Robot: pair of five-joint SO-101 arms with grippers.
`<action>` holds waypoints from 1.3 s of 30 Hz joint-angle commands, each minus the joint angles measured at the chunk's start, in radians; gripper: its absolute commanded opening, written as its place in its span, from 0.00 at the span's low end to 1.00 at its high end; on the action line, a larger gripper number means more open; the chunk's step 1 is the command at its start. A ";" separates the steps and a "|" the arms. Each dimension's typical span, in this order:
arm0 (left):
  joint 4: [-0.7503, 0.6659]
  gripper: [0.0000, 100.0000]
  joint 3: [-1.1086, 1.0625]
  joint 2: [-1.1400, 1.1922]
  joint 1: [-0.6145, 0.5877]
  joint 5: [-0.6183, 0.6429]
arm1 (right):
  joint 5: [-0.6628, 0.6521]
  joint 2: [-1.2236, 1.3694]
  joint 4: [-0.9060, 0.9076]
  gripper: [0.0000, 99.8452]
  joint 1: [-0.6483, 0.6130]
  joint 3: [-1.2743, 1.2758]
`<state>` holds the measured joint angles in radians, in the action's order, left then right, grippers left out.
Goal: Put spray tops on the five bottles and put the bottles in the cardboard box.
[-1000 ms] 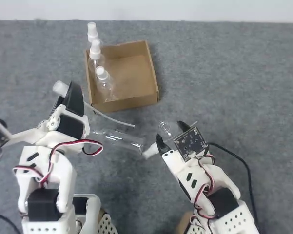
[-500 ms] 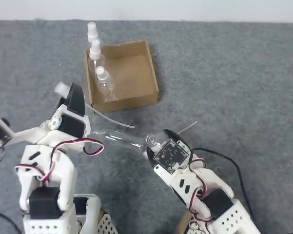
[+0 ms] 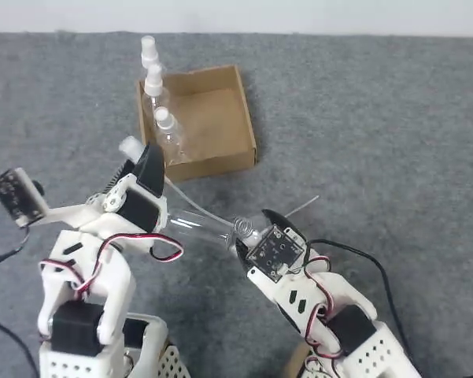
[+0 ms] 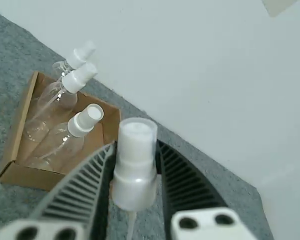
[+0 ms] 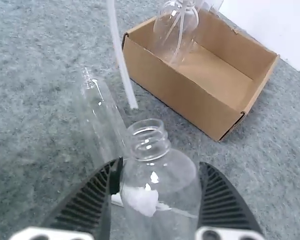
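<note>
As my left gripper (image 4: 135, 148), clamping a spray top (image 4: 135, 167), swung centre-frame toward the bottle (image 5: 150, 145) my right gripper (image 5: 159, 172) grips, insertion nears.

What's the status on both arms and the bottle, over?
Left gripper shut on spray top. Right gripper shut on open bottle, neck up. Three capped bottles in cardboard box. Spare bottle lies beside the held one.

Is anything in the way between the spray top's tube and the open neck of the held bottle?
Nothing visible. The tube of the spray top in the left gripper ends just beside the open bottle in the right gripper; a second bottle lies aside on the carpet.
</note>
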<state>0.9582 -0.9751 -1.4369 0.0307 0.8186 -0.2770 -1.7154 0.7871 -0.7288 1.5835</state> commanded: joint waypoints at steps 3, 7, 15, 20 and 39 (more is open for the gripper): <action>-0.055 0.01 -0.062 -0.003 0.011 -0.037 | -0.011 -0.022 -0.024 0.12 -0.008 -0.017; -0.137 0.01 -0.131 -0.003 0.009 -0.035 | -0.006 -0.022 -0.021 0.12 -0.008 -0.018; -0.141 0.01 -0.124 -0.003 0.003 -0.035 | -0.006 -0.022 -0.019 0.12 -0.010 -0.018; -0.098 0.01 -0.051 -0.003 0.002 -0.035 | -0.006 -0.022 -0.018 0.12 -0.010 -0.018; -0.115 0.01 -0.062 -0.003 0.011 -0.034 | -0.005 -0.022 -0.018 0.12 -0.041 -0.018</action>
<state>0.8769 -1.0656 -1.4277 0.0384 0.7940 -0.2770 -1.7154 0.7871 -0.7595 1.5835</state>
